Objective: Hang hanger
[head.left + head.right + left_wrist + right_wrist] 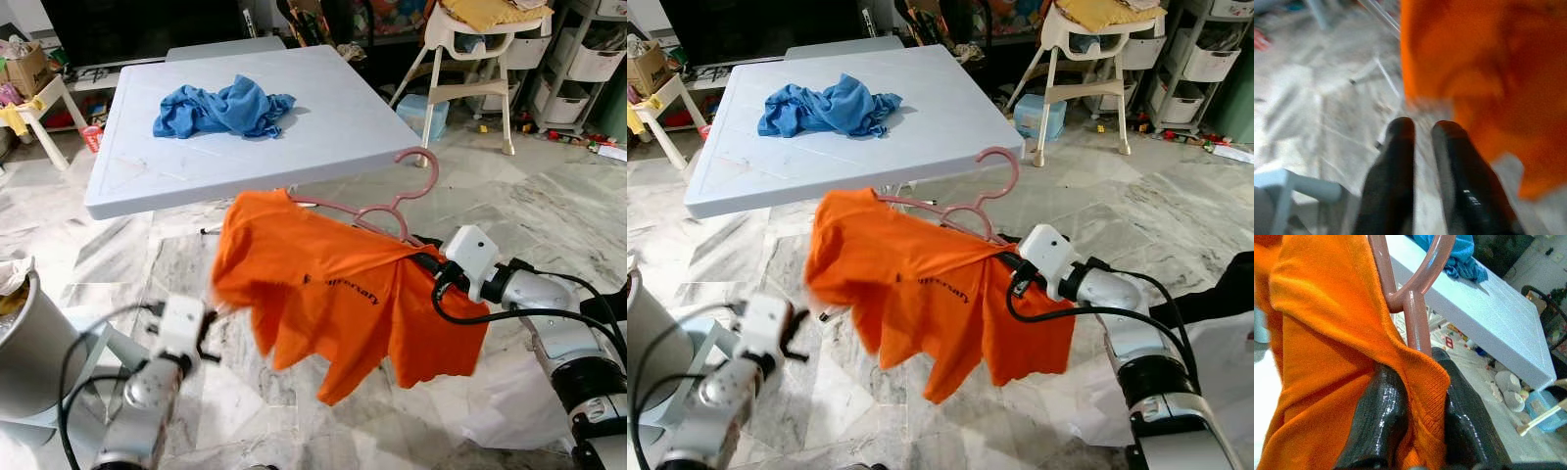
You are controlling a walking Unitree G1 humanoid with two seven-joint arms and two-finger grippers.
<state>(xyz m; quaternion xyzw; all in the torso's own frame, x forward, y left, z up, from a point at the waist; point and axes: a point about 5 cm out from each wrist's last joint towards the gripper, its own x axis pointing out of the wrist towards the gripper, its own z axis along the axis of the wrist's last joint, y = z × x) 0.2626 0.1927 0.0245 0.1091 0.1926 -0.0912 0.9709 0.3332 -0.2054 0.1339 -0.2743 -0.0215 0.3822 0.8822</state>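
Note:
An orange T-shirt (333, 294) hangs on a pink plastic hanger (416, 181) in mid-air, in front of the white table. My right gripper (423, 257) is shut on the hanger's right arm through the shirt's collar. In the right wrist view the black fingers (1376, 416) pinch orange fabric and the pink hanger arm. My left gripper (206, 345) is low at the left, just off the shirt's left hem, blurred. In the left wrist view its fingers (1396, 161) lie close together with nothing between them, and the shirt (1488, 73) is just beyond.
The white table (323, 147) carries a crumpled blue cloth (220, 108). A white high chair (470, 59) and storage shelves (588, 49) stand at the back right. A grey bin (29, 362) is at the left. Marble floor lies below.

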